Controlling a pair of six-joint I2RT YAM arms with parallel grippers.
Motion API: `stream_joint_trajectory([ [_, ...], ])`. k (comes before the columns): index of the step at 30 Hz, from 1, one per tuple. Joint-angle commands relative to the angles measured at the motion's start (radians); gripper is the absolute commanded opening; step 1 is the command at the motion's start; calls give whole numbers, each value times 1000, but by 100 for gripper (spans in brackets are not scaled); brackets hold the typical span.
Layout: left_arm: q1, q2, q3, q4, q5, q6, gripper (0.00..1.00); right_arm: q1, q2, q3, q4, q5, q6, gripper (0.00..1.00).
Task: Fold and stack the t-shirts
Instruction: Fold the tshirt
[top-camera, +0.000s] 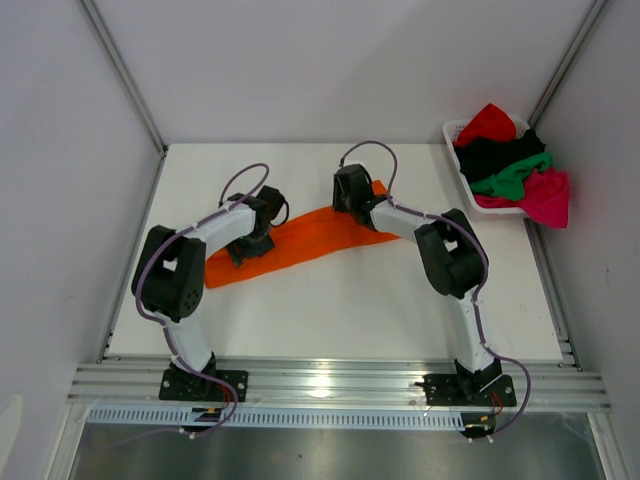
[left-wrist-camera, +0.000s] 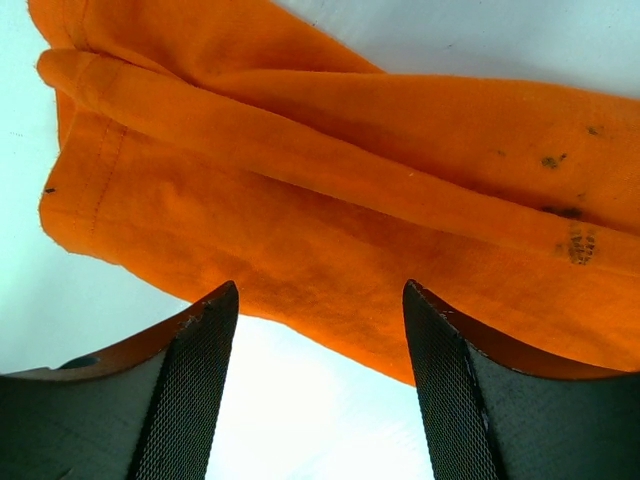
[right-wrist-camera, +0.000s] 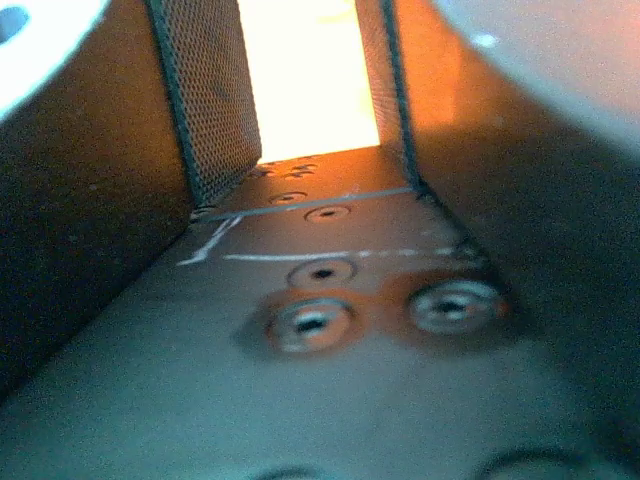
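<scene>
At the left, our left claw (left-wrist-camera: 320, 288) hangs released, jaws wide, just above the near edge of the orange t-shirt (top-camera: 310, 238), holding nothing. The shirt lies on the counter (top-camera: 350, 310) between the two arms, gathered into a long rumpled strip, not flat. At its right end our right claw (right-wrist-camera: 300, 60) shows parted jaws with orange glowing between them. It looks released, though we cannot tell whether any cloth touches the pads.

We judge the step to be spreading this shirt for its first fold. We should pinch both layers at the stitched hem, grip the far end likewise, then draw it taut.

Far right, the white basket (top-camera: 452, 130) holds the red (top-camera: 488, 122), black (top-camera: 495, 152), green (top-camera: 515, 178) and magenta-pink (top-camera: 548, 198) shirts, well apart. Nothing else blocks us.
</scene>
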Motion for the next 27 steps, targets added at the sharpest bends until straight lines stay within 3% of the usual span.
stream_joint_trajectory([
  [1,-10,-14,-4,14,-21,9,70,3,-12,-22,39,23,-5,37],
  [10,-12,-31,-9,19,-35,35,68,-1,-140,-132,53,89,-5,38],
  [15,-15,-127,7,-12,-101,61,70,-6,-228,-174,22,92,21,39],
  [21,-15,-311,25,17,-64,159,72,2,-273,-224,26,10,108,38],
  [27,-15,-526,24,119,13,288,73,26,-266,-301,147,-242,216,38],
])
